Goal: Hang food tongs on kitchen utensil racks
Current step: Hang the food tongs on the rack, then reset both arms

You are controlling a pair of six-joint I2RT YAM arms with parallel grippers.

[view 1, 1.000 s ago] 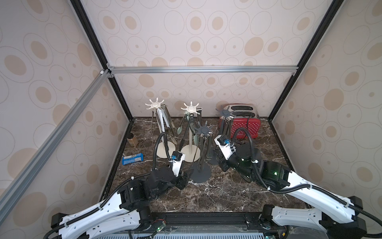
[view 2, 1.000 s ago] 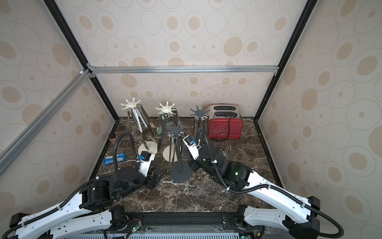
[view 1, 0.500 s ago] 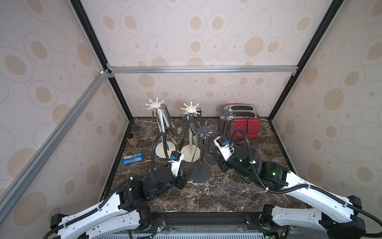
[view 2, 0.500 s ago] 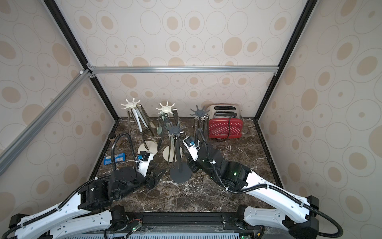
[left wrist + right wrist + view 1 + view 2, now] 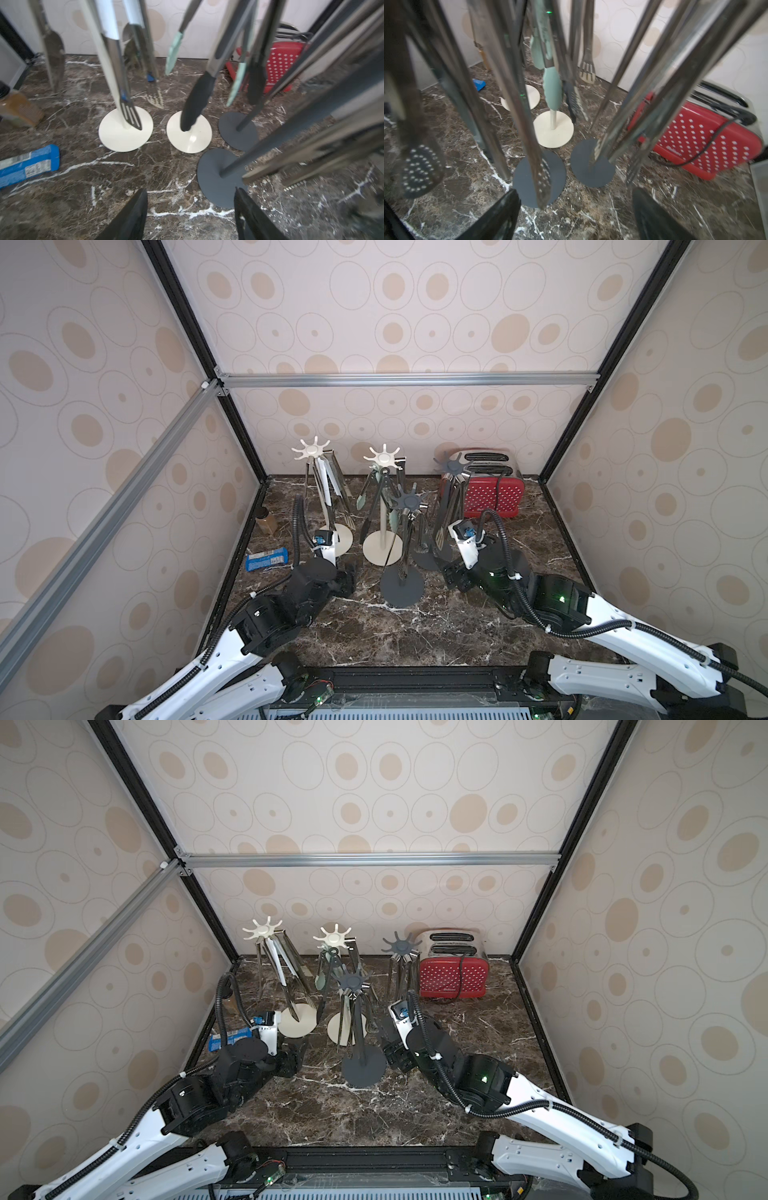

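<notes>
**Change noted.** The right tool (image 5: 575, 216) has gone from nearly closed to wide open within the last second. Its arm appears to have drawn slightly away from the front dark grey rack (image 5: 409, 502). In the right wrist view the fingers (image 5: 500, 216) stand far apart with the dark grey round bases and hanging tips in view beyond them. Nothing is gripped.

**Reading.** This looks like a release. The perforated-tip tongs (image 5: 538, 158) hang just beyond the fingertips, over that rack's round base and clear of the tool. They are blurred, so they may be swinging. I cannot confirm they are seated on a hook: the crown is outside the wrist view and too small in both top views.

**Left tool** (image 5: 190, 216). The jaws are moderately apart and empty, a touch wider than a second ago. It sits well above the table, on the near left side of the front dark grey rack, with the base just ahead of it.

**Where the food tongs (image 5: 328, 489) are.**
- Bunches hang from all four racks.
- These are the front dark grey rack, the rear dark grey rack (image 5: 451, 466) behind it to the right, and the two cream racks (image 5: 309, 452) behind it to the left.
- I see none lying on the table in any view.

**Judgement.** The hanging work is at or near its end. Before withdrawing, both tools have to get clear of the dangling tips, since a knock could unhook a pair or tip the front rack.
</notes>
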